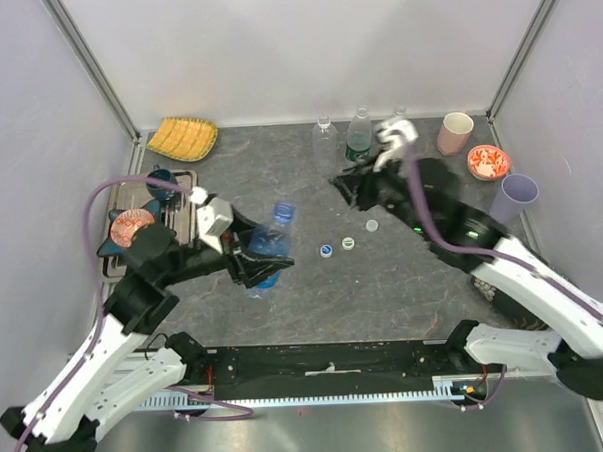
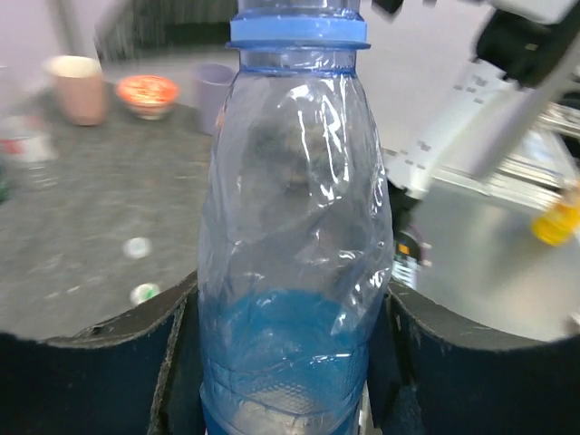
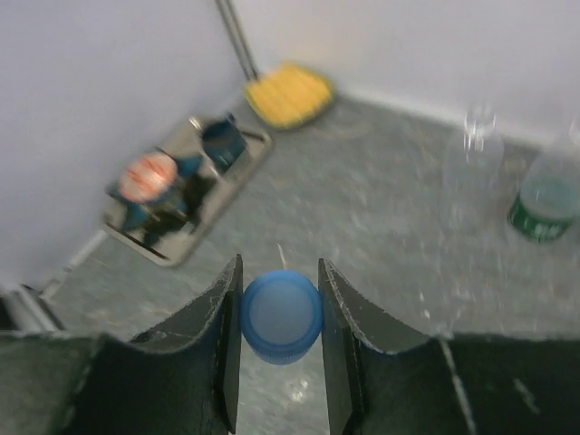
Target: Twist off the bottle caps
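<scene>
Left jaws: you have them clamped on the blue bottle (image 2: 294, 272), pressing its lower body from both sides.
Blue bottle: it lies tilted in the top view, with its neck pointing away from your left jaws toward the back wall. A blue ring circles the neck. The very top runs out of the left wrist view, so you cannot tell there whether it is capped.
Right jaws: you have them almost shut, with the blue cap (image 3: 281, 315) pinched between the two fingers and clear of the tabletop (image 1: 404, 292).
Loose caps: three lie on the tabletop between your two sets of jaws, apart from one another. The white-and-blue cap (image 1: 326, 250) is nearest the left jaws, then the white-and-green cap (image 1: 348, 243). The plain white cap (image 1: 372, 225) is nearest the right jaws.
Standing bottles: the clear bottle (image 1: 325, 137) and the green-label bottle (image 1: 359, 135) stand upright side by side beyond your right jaws, near the back wall. The third bottle (image 1: 401, 112) shows only its top past the right wrist.
Tray (image 3: 240, 168): this is on the outer side of your left jaws and carries a red-and-white bowl (image 1: 131, 226) and a blue cup (image 1: 161, 182).
Yellow dish (image 1: 183, 138): it sits in the back corner beyond the tray.
Far side of right jaws: here you have a pink cup (image 1: 455, 132), a red bowl (image 1: 488, 162) and a purple cup (image 1: 515, 197), each standing apart from the others.
</scene>
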